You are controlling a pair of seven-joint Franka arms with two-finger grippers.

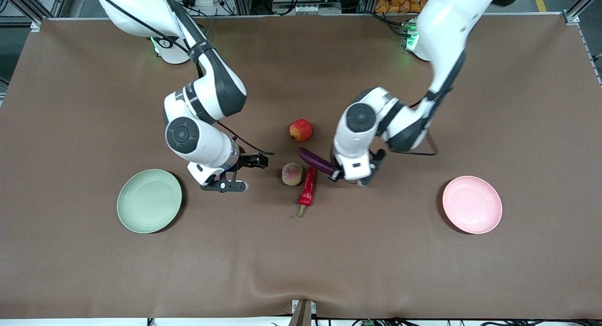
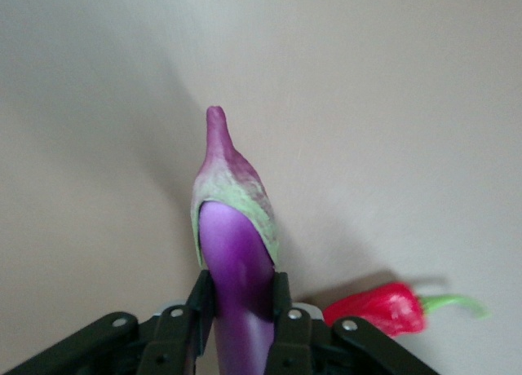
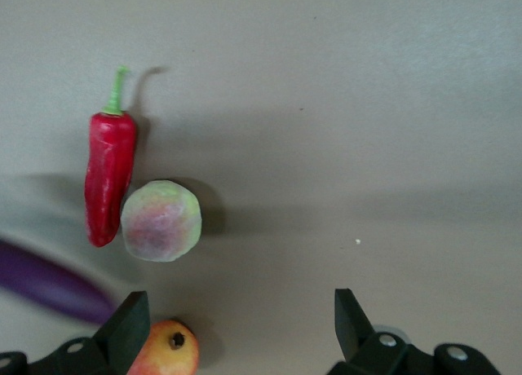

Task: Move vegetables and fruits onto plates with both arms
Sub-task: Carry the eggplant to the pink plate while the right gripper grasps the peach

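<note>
My left gripper [image 1: 336,174] is shut on the purple eggplant [image 1: 316,161], just short of its green cap [image 2: 236,204], low over the table's middle. In the left wrist view its fingers [image 2: 201,303] press both sides of the eggplant [image 2: 238,269]. My right gripper [image 1: 244,174] is open and empty, between the pale green plate [image 1: 149,201] and the peach [image 1: 292,174]. The red chili [image 1: 308,187] lies beside the peach. The red fruit [image 1: 301,130] lies farther from the front camera. The pale pink plate [image 1: 471,204] sits toward the left arm's end.
The right wrist view shows the chili [image 3: 108,179], the peach [image 3: 161,221], the red fruit [image 3: 167,350] by one finger [image 3: 130,326], and the eggplant [image 3: 49,281]. The chili also shows in the left wrist view [image 2: 383,308]. The brown table cover [image 1: 301,269] stretches toward the front edge.
</note>
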